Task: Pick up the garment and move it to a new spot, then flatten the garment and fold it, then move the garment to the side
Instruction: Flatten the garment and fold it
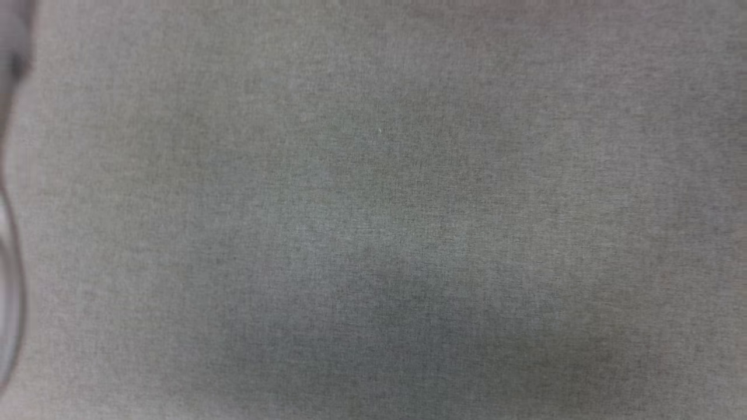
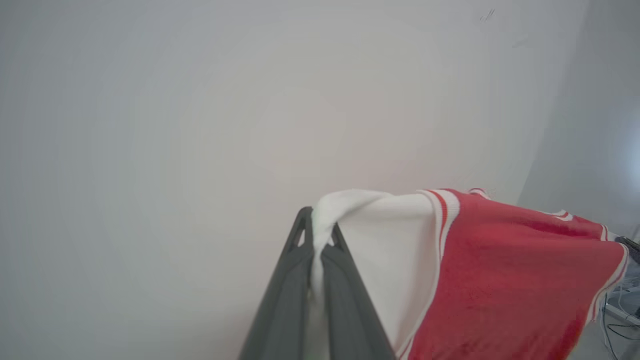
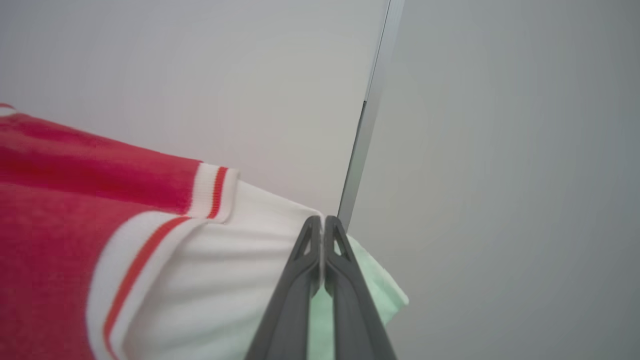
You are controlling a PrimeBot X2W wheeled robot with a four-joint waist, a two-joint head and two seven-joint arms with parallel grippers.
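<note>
The garment (image 2: 500,270) is a red jersey with white sleeves and red-white striped trim, held up in the air and stretched between both arms. In the left wrist view, my left gripper (image 2: 318,227) is shut on a bunched white sleeve (image 2: 390,235), with cloth pinched between the dark fingers. In the right wrist view, my right gripper (image 3: 323,225) is shut on the other white sleeve (image 3: 240,270), and the garment's red body (image 3: 75,210) runs off to the left. The lettering is hidden.
A blurred grey woven surface (image 1: 373,210) lies under the head camera, with a pale curved edge (image 1: 9,262) at its left border. Pale walls stand behind the garment in both wrist views. A metal corner strip (image 3: 367,115) runs down one wall, and cables (image 2: 620,320) lie far right.
</note>
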